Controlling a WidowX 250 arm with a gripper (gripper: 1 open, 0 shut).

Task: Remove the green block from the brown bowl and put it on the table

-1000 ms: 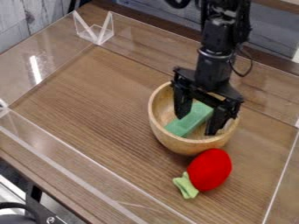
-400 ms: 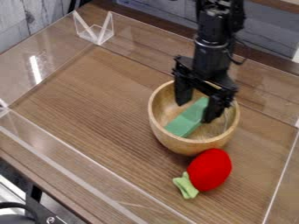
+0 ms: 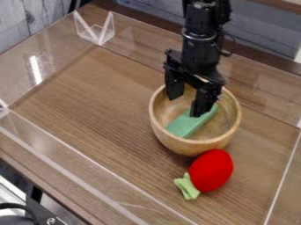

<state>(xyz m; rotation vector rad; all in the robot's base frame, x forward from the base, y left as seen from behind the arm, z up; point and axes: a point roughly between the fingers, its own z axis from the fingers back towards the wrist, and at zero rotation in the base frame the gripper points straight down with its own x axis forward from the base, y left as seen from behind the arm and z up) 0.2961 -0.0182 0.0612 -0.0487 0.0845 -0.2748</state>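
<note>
1. Green block [image 3: 192,124]: flat, light green, lying tilted inside the bowl at centre right of the frame, one end leaning toward the right inner wall. Not yet removed.
2. Brown bowl [image 3: 163,128]: round, wooden, thick-rimmed, resting on the table.
3. Gripper [image 3: 192,95]: black, pointing down, jaws spread wide and holding nothing. A second ago it sat low in the bowl, straddling the block; now it is higher and shifted toward the upper left, its tips still inside the bowl.
4. Meaning of the change: the block stays in the bowl, so the grasp likely missed and another approach seems needed.
5. Strawberry toy [image 3: 212,169]: red, lower right, just beside the bowl.
6. Table [image 3: 94,105]: wood-grain surface with clear walls.
</note>
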